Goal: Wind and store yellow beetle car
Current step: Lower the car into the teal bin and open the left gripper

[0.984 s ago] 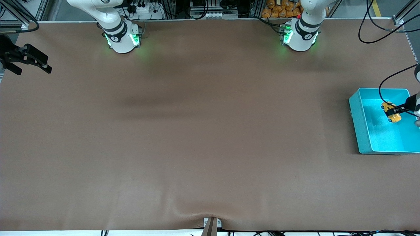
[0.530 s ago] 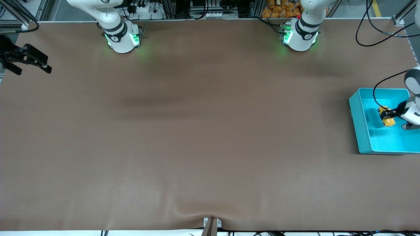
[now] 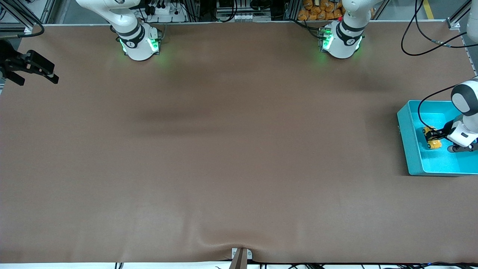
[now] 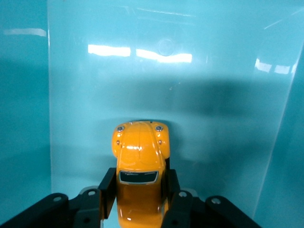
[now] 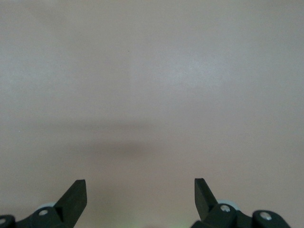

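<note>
Since 1 s ago the left gripper has carried the yellow beetle car lower into the turquoise bin, toward the wall facing the table's middle. Its 2 fingers are closed on the car's sides, the car's wheels facing the bin floor. At the right arm's end of the table the right gripper waits, fingers spread wide and holding nothing

One yellow beetle car. One blue bin. One brown table. Two white robot arms. Two black grippers: left gripper and right gripper.
</note>
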Action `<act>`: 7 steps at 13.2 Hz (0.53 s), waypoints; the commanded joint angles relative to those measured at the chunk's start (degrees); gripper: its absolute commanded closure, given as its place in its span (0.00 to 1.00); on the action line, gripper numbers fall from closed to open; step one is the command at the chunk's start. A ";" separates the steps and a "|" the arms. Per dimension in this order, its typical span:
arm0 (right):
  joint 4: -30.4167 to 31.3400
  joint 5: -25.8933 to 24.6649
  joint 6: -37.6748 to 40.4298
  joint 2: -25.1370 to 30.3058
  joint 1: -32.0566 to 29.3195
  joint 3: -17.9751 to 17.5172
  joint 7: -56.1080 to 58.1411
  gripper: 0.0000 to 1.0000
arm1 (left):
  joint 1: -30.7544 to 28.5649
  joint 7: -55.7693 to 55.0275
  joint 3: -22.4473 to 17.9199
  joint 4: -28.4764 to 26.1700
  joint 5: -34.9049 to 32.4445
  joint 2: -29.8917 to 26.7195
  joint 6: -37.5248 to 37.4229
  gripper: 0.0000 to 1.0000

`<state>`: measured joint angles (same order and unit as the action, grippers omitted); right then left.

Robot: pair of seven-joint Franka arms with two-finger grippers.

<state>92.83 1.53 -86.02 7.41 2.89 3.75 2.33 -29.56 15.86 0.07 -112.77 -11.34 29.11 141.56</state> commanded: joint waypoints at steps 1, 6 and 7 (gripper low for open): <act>0.87 -0.12 -0.20 1.03 0.10 0.20 -0.49 0.00 | -0.50 -0.39 0.37 0.54 -1.41 0.33 0.21 0.39; 0.87 -0.12 -0.20 1.03 0.10 0.20 -0.40 0.00 | -0.50 -0.65 0.37 0.62 -1.23 -0.89 0.12 0.00; 0.87 -0.12 -0.20 1.03 0.10 0.20 -0.40 0.00 | -0.41 -0.91 0.46 1.15 -0.97 -1.86 0.12 0.00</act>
<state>92.83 1.53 -86.02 7.41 2.89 3.80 2.33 -29.56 15.82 0.07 -112.19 -11.34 29.04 141.70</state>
